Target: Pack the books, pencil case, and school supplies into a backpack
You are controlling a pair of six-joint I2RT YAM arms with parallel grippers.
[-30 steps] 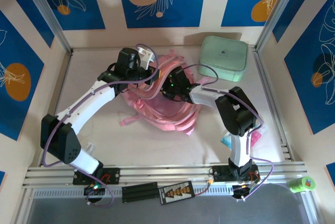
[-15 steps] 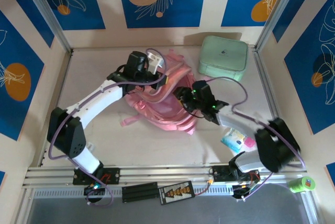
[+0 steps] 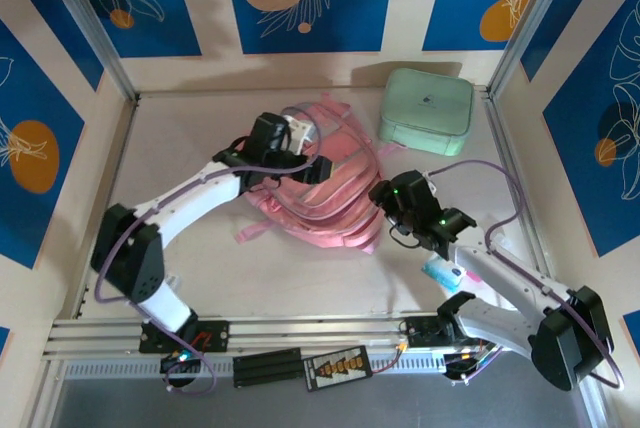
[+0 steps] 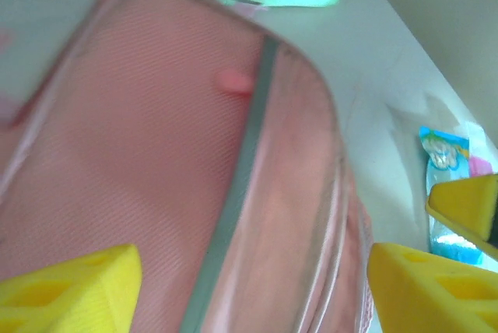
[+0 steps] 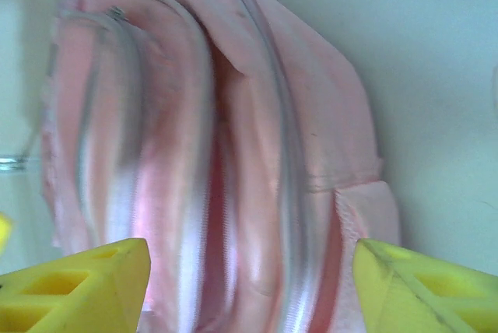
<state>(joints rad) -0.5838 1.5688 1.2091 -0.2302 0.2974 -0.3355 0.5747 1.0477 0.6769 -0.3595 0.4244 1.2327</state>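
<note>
Lying flat mid-counter, your pink backpack runs its long axis from far left to near right. Your left arm reaches over its far end and your right arm stretches in low from the near right, with left fingers and right fingers both spread wide, gripping nothing. A mint-green box sits near its far-right side, and a blue packet lies by the right arm.

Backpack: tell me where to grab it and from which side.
Probably pinch one raised zipper-edged fold of the backpack, coming from the robot's right with the right gripper. The bag lies slumped flat, and those folds stand up as narrow ridges facing that gripper's open jaws.
</note>
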